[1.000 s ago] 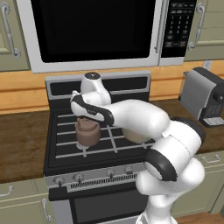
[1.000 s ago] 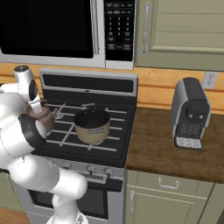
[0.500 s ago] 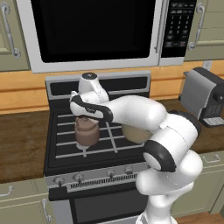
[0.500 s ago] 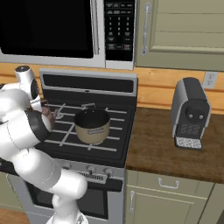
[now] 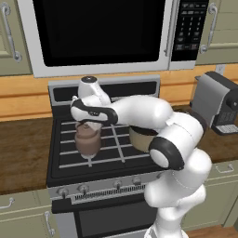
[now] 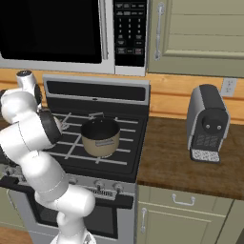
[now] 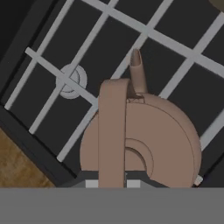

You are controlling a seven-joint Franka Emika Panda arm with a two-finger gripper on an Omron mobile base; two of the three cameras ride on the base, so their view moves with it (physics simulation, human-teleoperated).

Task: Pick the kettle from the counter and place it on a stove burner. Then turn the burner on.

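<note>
The arm reaches in from the lower right, bent across the black stovetop (image 5: 104, 160), and the gripper (image 5: 89, 125) is clamped down on top of the kettle (image 5: 87, 143). The kettle hangs upright over the left side of the pale grate bars, spout toward the back right. Just behind the forearm sits the tan pot (image 5: 139, 138). A coffee machine (image 5: 216, 103) stands on the counter (image 5: 24, 153) to the right, microwave (image 5: 100, 35) overhead.

Arm (image 5: 153, 114) rising from lower right of left base view, bending at elbow, reaching leftward | wrist turning hand straight down | gripper (image 5: 88, 124) pointing downward, jaws pinching closed on the kettle (image 5: 87, 142) handle, holding it from above
</note>
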